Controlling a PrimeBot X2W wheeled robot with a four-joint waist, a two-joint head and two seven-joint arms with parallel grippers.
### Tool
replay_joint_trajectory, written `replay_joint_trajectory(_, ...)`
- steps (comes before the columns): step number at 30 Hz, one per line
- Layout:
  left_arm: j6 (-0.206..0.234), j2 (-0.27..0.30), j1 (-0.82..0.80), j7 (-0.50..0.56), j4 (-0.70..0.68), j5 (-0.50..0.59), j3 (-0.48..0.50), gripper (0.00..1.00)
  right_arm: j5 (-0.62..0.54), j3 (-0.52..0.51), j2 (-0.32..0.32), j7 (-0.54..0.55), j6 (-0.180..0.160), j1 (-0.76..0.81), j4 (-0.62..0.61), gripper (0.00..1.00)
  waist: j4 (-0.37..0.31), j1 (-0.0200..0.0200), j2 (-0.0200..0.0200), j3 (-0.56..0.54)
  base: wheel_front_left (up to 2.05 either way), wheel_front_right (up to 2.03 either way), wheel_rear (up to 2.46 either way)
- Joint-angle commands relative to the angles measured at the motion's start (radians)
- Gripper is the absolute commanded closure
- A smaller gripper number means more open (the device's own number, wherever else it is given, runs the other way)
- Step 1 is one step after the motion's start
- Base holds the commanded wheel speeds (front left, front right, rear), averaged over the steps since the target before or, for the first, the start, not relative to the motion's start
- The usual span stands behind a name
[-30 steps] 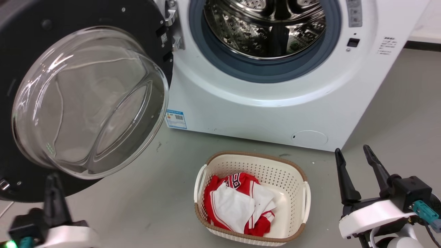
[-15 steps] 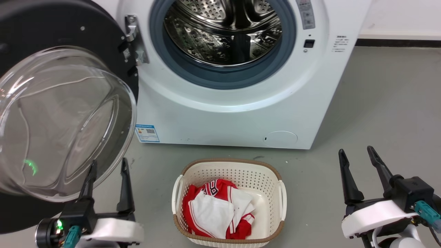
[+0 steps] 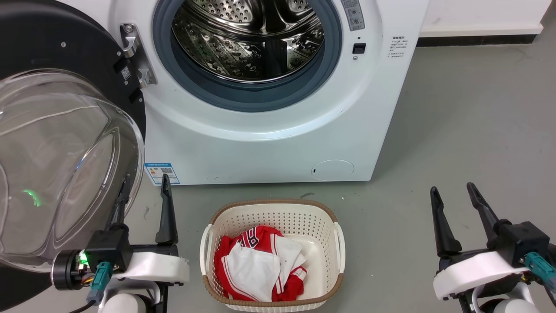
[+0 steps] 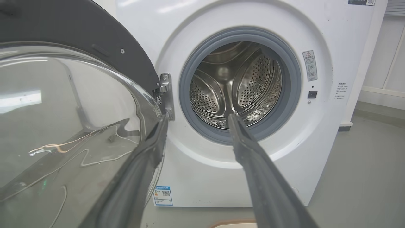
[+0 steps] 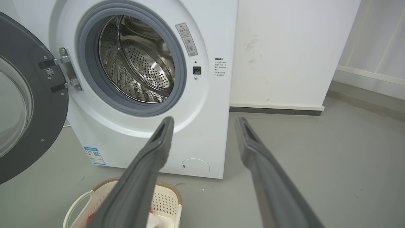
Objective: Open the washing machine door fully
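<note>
The white washing machine (image 3: 269,143) faces me with its steel drum (image 3: 247,39) exposed. The washing machine door (image 3: 65,165) hangs swung far out to the left on its metal hinge (image 3: 137,56), black rim and glass bowl towards me. My left gripper (image 3: 145,180) is open at the bowl's lower right edge, and one finger (image 3: 121,204) shows through the glass. In the left wrist view the left gripper (image 4: 197,117) points at the drum (image 4: 237,88), its left finger along the door's bowl (image 4: 63,126); whether they touch is unclear. My right gripper (image 3: 451,189) is open and empty over the floor, right of the machine.
A cream perforated basket (image 3: 334,234) holding red and white clothes sits on the grey floor in front of the machine, between my two grippers. The right wrist view shows a white wall (image 5: 284,47) with a dark skirting strip right of the machine (image 5: 202,126).
The head camera has turned, so the whole scene slid left in the picture. My left gripper rose from the lower left corner to the bowl's lower right edge. The right gripper moved a little.
</note>
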Motion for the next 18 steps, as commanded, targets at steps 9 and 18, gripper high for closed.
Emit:
replay_joint_trajectory(9,-0.005,0.000,0.017,-0.006,0.002,-0.009,0.012,0.00,0.010,0.007,0.001,-0.007,-0.001,0.005,0.005,0.00,-0.002,0.0000,-0.0001,0.000,0.00,0.00,0.00)
replay_joint_trajectory(18,-0.004,-0.004,0.024,-0.006,0.003,-0.003,0.013,0.00,0.014,0.008,0.001,-0.008,-0.001,0.001,0.009,0.00,0.000,0.0000,-0.0001,0.000,0.00,0.00,0.00)
